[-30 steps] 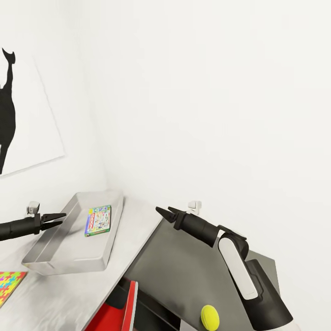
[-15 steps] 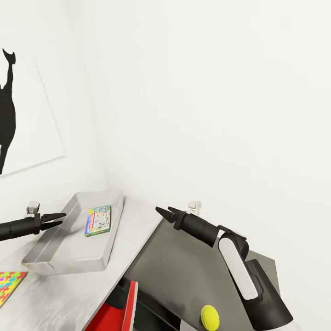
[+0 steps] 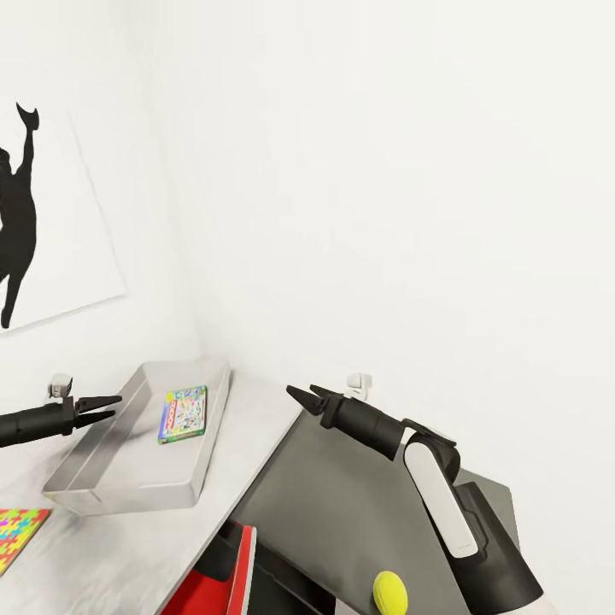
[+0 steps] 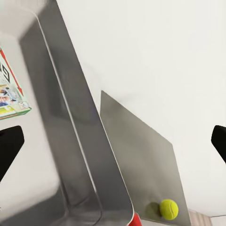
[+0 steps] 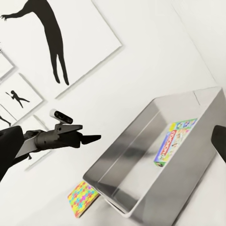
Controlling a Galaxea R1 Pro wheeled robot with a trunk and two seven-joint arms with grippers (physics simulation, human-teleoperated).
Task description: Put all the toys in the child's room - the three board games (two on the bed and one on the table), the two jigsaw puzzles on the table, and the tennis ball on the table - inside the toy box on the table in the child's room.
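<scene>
Left claw (image 3: pixel 107 405) hung over the near-left rim of the tray, jaws parted a little, nothing between them; seen also from the right wrist (image 5: pixel 87 138), poised beside the tray and above one puzzle. Right claw (image 3: pixel 303 395) hovered over the edge of the dark lower unit, jaws a little apart, likewise empty. Inside the grey tray (image 3: pixel 102 495) lay one small printed game box (image 3: pixel 183 412), flat on the floor of it, toward the far half. Judged one toy stowed so far. Outside the tray: one multicoloured puzzle (image 3: pixel 17 531) flat on the pale desk top (image 3: pixel 137 555), near the tray's near end but apart from it; yellow ball (image 3: pixel 389 591) resting on the dark grey lower unit (image 3: pixel 359 521), well apart from the tray, seen too from the left wrist (image 4: pixel 168 208). Something red (image 3: pixel 224 581) glimpsed below the desk edge, beside the lower unit; could not tell what. Second puzzle and remaining games unaccounted for. Most of the job judged left. Desk pushed into a corner of plain white walls; black silhouette picture (image 3: pixel 17 231) hung on the left wall, more of them seen from the right wrist.
</scene>
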